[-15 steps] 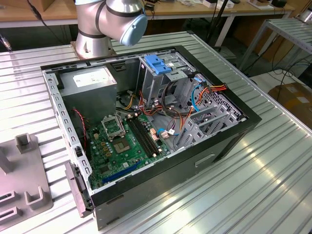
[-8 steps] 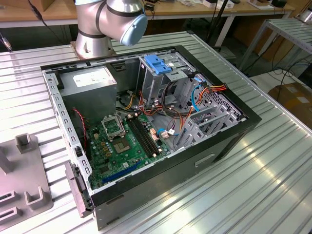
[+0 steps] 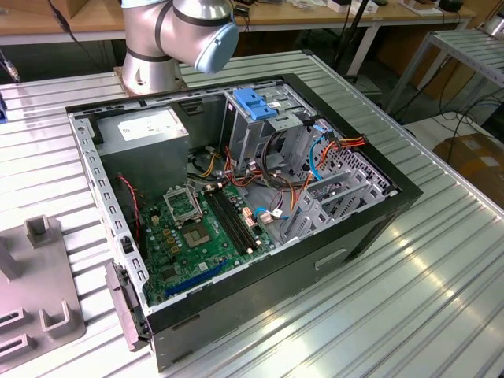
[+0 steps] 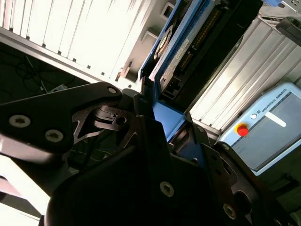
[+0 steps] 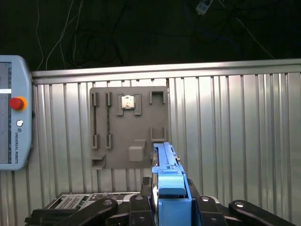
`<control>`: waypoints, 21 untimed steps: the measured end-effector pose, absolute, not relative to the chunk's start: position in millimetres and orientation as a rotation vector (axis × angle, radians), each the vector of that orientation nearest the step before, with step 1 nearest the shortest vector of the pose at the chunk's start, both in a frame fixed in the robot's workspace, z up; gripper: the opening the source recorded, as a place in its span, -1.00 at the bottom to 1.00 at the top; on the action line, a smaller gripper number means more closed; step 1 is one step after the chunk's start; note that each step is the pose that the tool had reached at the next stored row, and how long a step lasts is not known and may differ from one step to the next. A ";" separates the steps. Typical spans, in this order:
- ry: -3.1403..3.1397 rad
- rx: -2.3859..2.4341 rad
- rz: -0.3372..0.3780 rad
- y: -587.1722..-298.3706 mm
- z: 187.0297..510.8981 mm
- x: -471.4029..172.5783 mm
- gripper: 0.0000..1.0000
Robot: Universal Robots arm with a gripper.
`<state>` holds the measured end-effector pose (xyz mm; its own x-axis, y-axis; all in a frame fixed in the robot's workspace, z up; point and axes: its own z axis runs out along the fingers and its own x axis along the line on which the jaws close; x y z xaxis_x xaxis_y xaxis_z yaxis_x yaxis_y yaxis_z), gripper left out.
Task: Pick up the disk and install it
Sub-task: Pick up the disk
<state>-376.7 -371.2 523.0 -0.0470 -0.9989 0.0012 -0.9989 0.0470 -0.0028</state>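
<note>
Over the ribbed counter (image 5: 235, 141), the jaws are clamped on the disk (image 5: 165, 162) by its blue-railed end in the first wrist view; its far edge points toward the grey fixture plate (image 5: 117, 141), bare counter alongside.

Silver arm (image 3: 150, 35) with pale blue joint cap (image 3: 216, 43), black screw-studded tool (image 5: 170, 188).

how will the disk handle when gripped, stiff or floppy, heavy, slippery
Probably stiff: the disk looks like a flat solid slab, likely heavy for its size. Its smooth blue rail might slip in the jaws.
</note>
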 end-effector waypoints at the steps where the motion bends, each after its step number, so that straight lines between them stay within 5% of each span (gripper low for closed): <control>1: 2.272 -2.168 -0.005 -371.2 522.9 -375.5 -0.25; 21: 2.272 -2.168 -0.005 -371.2 523.0 -344.2 -0.25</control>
